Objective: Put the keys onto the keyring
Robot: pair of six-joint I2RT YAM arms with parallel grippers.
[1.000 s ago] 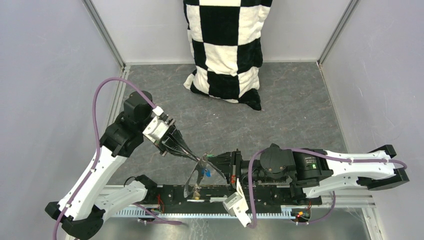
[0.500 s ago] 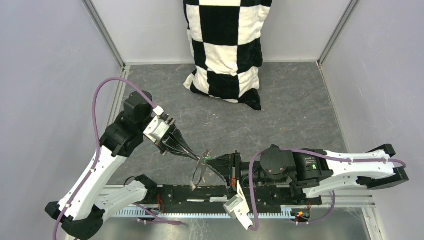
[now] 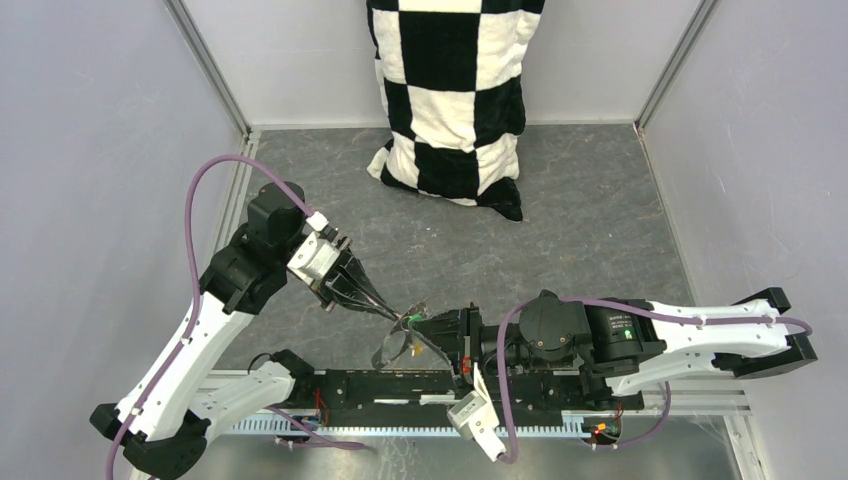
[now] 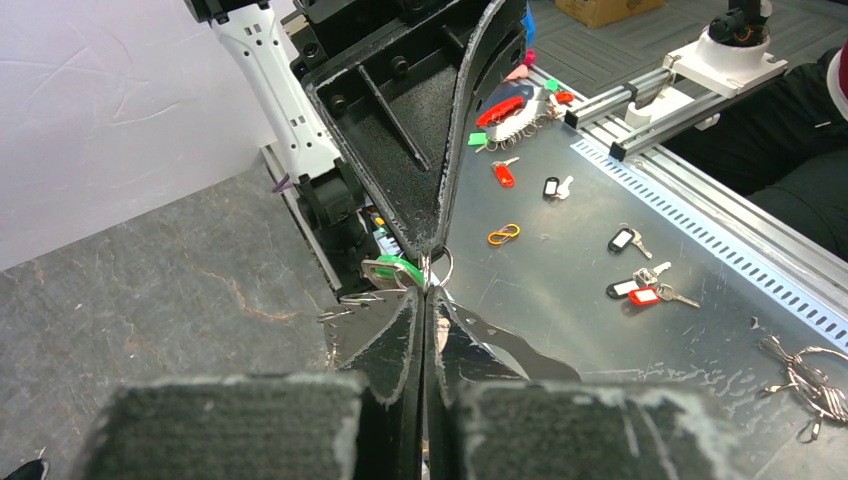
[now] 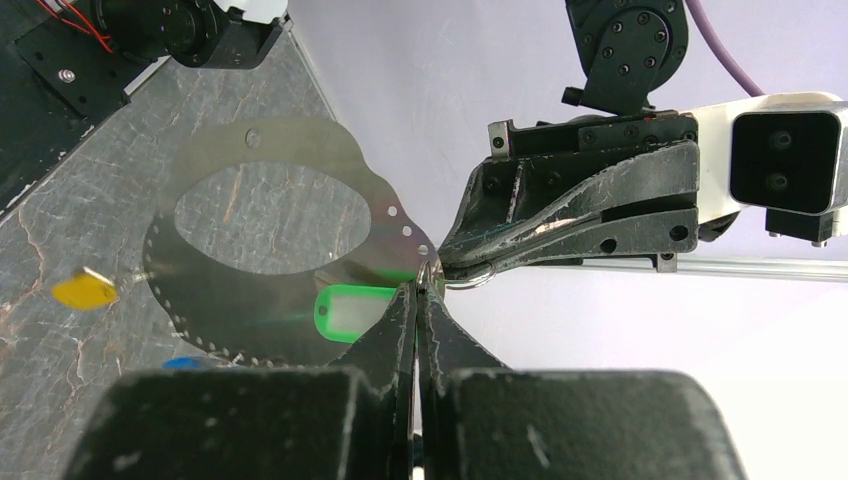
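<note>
Clamped tight with left pincer (image 5: 445,262) and right pincer (image 5: 415,295), tip to tip, at the keyring (image 5: 200,300). Seemingly threading green key (image 5: 350,310); yellow key (image 5: 85,290), blue key (image 5: 180,362) apparently on already.

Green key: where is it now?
Right wrist view: the green key sits centre-frame against the keyring, just left of the right gripper.

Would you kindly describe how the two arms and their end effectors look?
The left arm and right arm have white shells over black joints, each trailed by a purple cable. The right arm shows a small green light. The left end effector and right end effector each have two black, tapered fingers with rough faces.
</note>
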